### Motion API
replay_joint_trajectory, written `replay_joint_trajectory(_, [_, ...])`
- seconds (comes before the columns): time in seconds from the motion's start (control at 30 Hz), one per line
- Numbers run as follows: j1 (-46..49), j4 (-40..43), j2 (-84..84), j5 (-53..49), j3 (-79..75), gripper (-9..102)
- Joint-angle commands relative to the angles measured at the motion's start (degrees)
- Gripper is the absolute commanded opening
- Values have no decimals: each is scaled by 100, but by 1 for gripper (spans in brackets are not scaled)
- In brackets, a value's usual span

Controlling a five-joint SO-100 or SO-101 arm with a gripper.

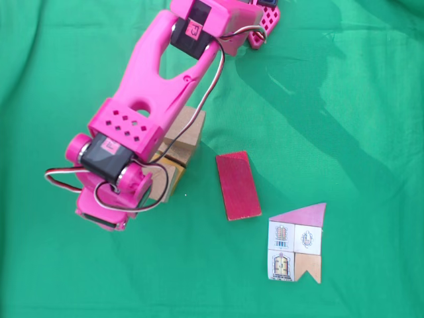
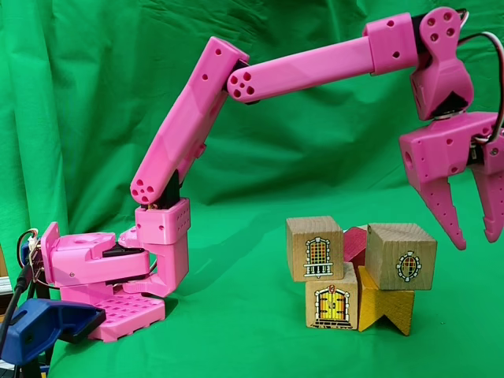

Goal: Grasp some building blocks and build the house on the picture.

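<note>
Several building blocks stand stacked two by two in a fixed view. A window cube (image 2: 315,248) and a round-window cube (image 2: 400,256) rest on a door cube (image 2: 331,303) and an orange notched block (image 2: 386,309). My gripper (image 2: 471,235) hangs open and holding nothing, up and to the right of that stack. From above, my wrist (image 1: 112,156) covers most of the pale cubes (image 1: 187,132). The dark-red flat block (image 1: 236,185) lies on the cloth to their right. The picture of the house (image 1: 297,244) lies flat at the lower right.
Green cloth (image 1: 358,119) covers the table and hangs as a backdrop. My pink base (image 2: 102,272) sits at the left in a fixed view, with a blue clamp (image 2: 43,327) in front of it. Open cloth lies between the red block and the picture.
</note>
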Motion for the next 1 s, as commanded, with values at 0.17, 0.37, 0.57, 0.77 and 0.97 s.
replay_joint_trajectory(0.17, [-35, 325, 167, -18, 176, 9])
replay_joint_trajectory(0.37, [-35, 378, 176, -18, 141, 9])
replay_joint_trajectory(0.57, [-9, 308, 193, -18, 53, 9])
replay_joint_trajectory(0.77, [9, 334, 527, -18, -343, 9])
replay_joint_trajectory(0.97, [18, 396, 1107, -9, -352, 9])
